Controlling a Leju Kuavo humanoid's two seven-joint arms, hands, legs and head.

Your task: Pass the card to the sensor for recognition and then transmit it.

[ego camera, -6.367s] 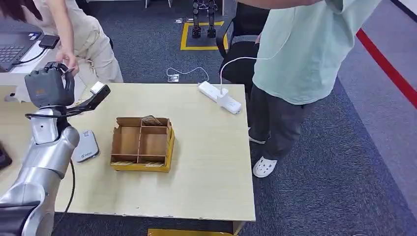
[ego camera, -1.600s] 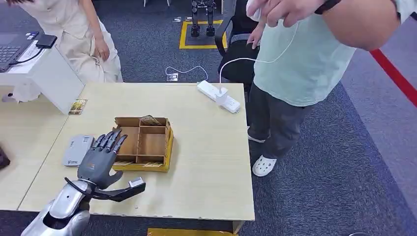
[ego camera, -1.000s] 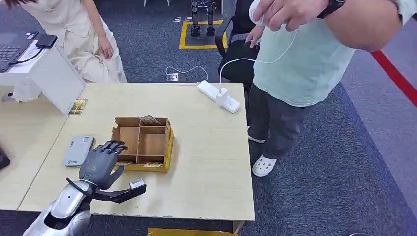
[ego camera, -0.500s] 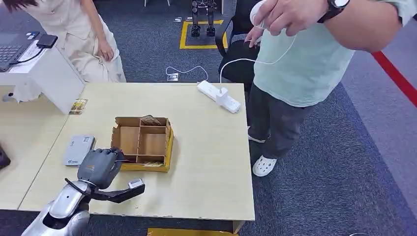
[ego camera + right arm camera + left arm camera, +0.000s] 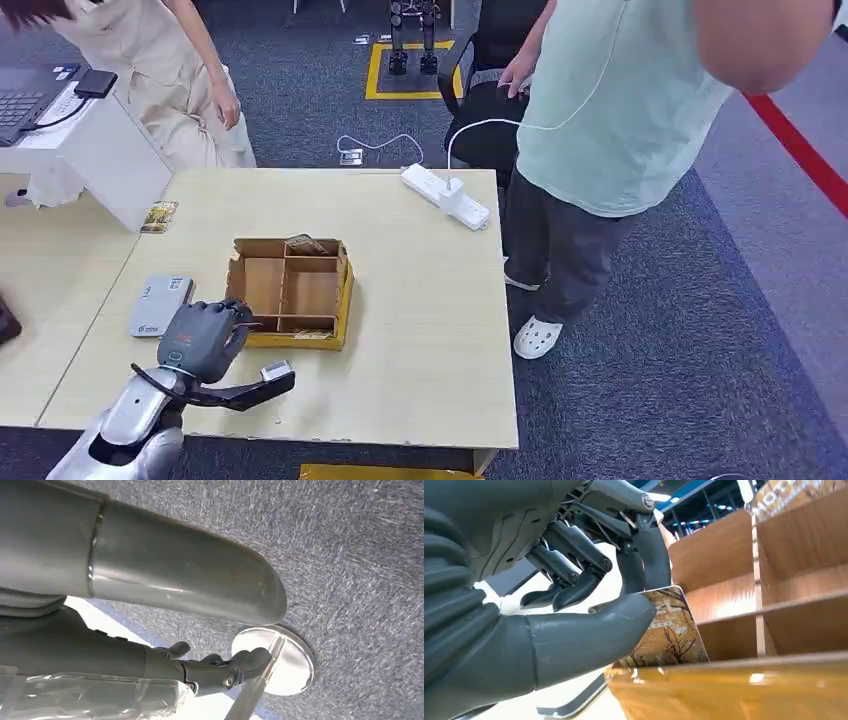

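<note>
Card (image 5: pixel 664 635) pinched by left hand at box edge.
Head view: left hand (image 5: pixel 205 338) is curled over the 8 o'clock corner of the box (image 5: pixel 290 292); sensor (image 5: pixel 160 305) lies just beside, at its 10 o'clock; the card itself is hidden here. Left wrist view: thumb (image 5: pixel 589 632) and fingers (image 5: pixel 644 560) clamp the card, standing in a compartment. Risk: the shallow pinch may slip, or the card may catch the box wall on lifting. Right wrist view: right hand (image 5: pixel 210 670) hangs over carpet, fingers open, holding nothing.

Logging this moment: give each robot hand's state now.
Left robot hand: pinching the tree-printed card at the brown cardboard divider box.
Right robot hand: open.
</note>
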